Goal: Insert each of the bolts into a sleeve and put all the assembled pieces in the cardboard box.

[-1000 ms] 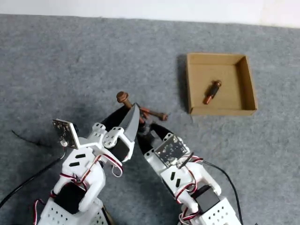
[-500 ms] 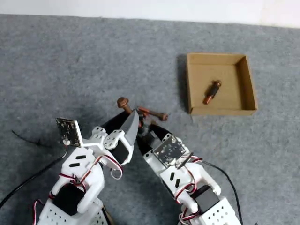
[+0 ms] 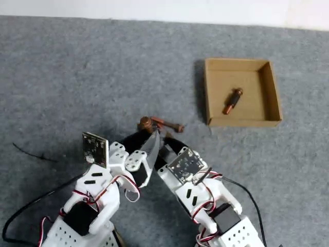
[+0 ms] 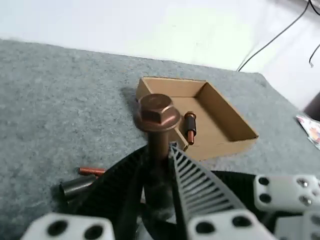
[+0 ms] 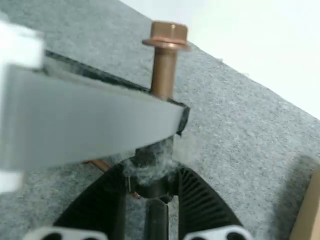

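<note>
Bolt (image 4: 159, 114): upright, lower centre of the high view, shank clamped in the left gripper (image 4: 159, 150). Sleeve (image 5: 149, 156): directly below the bolt, pinched by the right gripper (image 5: 150, 175). Cardboard box (image 3: 241, 122): upper right, one assembled piece (image 3: 232, 101) inside. Loose piece (image 3: 172, 125): on the carpet just above the grippers.

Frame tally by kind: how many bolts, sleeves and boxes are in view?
Bolts: 3 - held bolt, loose bolt, boxed bolt
Sleeves: 3 - held sleeve, loose sleeve, boxed sleeve
Cardboard box: 1
Total: 7
</note>
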Motion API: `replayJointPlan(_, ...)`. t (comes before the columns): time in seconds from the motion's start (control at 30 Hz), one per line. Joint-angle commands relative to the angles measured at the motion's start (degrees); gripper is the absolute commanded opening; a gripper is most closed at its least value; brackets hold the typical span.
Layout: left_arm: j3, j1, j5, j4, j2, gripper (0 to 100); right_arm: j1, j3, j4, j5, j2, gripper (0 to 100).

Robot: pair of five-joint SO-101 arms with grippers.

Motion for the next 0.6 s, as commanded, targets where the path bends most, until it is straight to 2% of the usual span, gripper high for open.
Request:
replayJointPlan(0.0,-0.1,2.4,-1.0,0.4,-0.3,0,-0.1,-0.7,-0.1,0.4,-1.2,0.5)
replayJointPlan(0.07,-0.2,2.2,-0.4,0.4,-0.3,1,-0.1,-0.7,-0.1,0.4,-1.2,0.6)
replayJointPlan(0.13,0.3,0.4,3.4,0.5,-0.3,5,-0.1,-0.7,-0.1,0.4,-1.2,0.7)
replayJointPlan(0.23,0.4,-3.2,7.7,0.8,-0.3,24,-0.1,-0.7,-0.1,0.4,-1.2,0.7)
replayJointPlan(0.33,0.1,-4.3,7.9,3.8,-0.3,41,-0.1,-0.7,-0.1,0.4,-1.2,0.8)
replayJointPlan(0.4,0.0,-4.5,8.0,5.5,-0.3,43,-0.1,-0.7,-0.2,0.4,-1.2,0.8)
replayJointPlan(0.57,-0.7,-9.3,13.1,5.4,-0.3,39,-0.1,-0.7,-0.2,0.4,-1.1,0.9)
